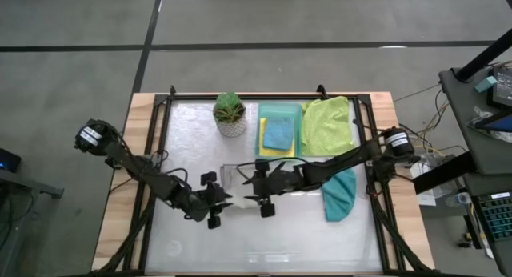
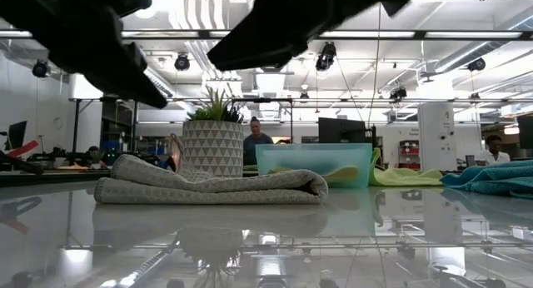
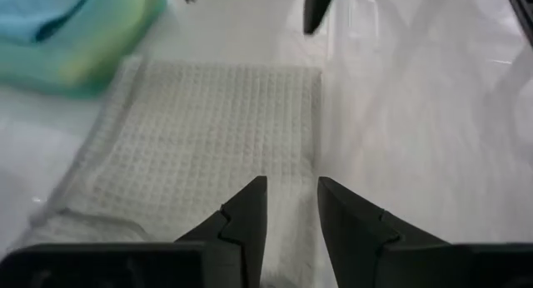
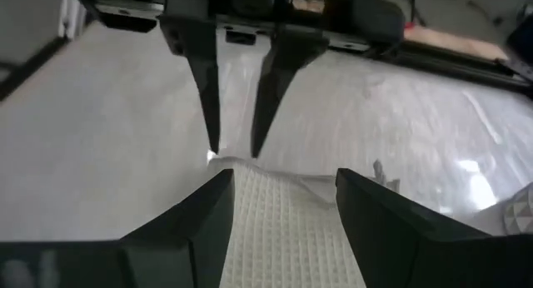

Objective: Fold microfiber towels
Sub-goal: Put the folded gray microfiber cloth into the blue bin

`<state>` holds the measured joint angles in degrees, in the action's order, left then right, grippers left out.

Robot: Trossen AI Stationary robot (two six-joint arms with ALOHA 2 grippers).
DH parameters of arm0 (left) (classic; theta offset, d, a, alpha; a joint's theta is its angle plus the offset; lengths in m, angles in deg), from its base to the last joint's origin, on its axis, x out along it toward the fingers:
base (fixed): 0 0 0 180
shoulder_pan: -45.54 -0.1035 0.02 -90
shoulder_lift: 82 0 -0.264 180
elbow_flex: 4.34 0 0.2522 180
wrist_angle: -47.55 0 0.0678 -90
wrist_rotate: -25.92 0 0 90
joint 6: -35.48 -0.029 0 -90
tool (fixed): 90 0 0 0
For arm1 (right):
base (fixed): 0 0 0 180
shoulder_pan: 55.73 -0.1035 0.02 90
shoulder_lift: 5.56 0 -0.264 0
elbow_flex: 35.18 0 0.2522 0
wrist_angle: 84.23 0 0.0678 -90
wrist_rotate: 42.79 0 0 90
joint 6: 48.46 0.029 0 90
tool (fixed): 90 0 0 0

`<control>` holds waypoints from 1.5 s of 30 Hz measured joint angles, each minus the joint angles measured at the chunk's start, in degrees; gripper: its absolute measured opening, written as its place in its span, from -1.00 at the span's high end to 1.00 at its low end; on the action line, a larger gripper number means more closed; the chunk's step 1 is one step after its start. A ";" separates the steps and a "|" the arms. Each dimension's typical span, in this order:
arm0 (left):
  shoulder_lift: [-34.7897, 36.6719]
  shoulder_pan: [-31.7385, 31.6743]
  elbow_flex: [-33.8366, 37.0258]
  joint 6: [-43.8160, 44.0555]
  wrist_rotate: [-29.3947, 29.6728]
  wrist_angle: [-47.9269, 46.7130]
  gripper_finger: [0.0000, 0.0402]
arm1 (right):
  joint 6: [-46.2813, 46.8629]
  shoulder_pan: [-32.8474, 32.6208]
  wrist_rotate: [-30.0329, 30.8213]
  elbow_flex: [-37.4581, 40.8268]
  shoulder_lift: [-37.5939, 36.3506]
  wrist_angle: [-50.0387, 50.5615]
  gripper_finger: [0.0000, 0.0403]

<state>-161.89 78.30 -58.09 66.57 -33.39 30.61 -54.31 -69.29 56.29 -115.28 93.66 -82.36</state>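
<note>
Here your two arms reach in low from opposite sides and meet over the table's middle, above the folded grey towel (image 1: 234, 178). Your left gripper (image 3: 291, 206) points across it, jaws a narrow gap apart, tips just over the near edge; they clamp nothing that I can see. Your right gripper (image 4: 283, 206) faces it from the other side, jaws wide, hovering well above the cloth without pinching it. The grey towel lies flat near the plant (image 1: 230, 114). The blue towel (image 1: 278, 134) sits on a yellow one (image 1: 262, 138) in the tray (image 1: 280, 109); the lime towel (image 1: 328, 125) beside it, the teal towel (image 1: 339, 194) further out.
</note>
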 joint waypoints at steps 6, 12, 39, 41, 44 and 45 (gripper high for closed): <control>0.03 -1.63 -0.35 -0.22 -0.02 -0.07 0.54 | -0.08 0.65 -0.09 9.41 -0.49 -15.42 0.00; 0.03 -3.64 -0.35 -0.05 -0.02 0.35 0.54 | -1.62 0.83 -0.12 15.41 1.10 -31.33 0.00; -0.61 -5.43 2.14 0.17 0.11 5.57 0.54 | 3.07 0.94 -0.04 17.61 1.39 -33.85 0.00; -1.09 -5.47 2.34 3.38 0.08 5.59 0.54 | 6.46 0.94 -0.05 17.61 0.70 -29.81 0.00; -1.01 -5.66 2.65 16.70 -1.67 1.69 0.54 | 15.23 0.96 -0.23 16.05 -2.37 -16.25 0.00; -0.79 -5.80 2.62 21.73 -3.21 0.48 0.54 | 17.88 0.96 -0.24 14.91 -3.88 -9.55 0.00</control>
<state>-162.67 72.50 -55.47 88.30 -36.60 31.09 -36.43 -68.33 56.05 -100.37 89.78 -91.91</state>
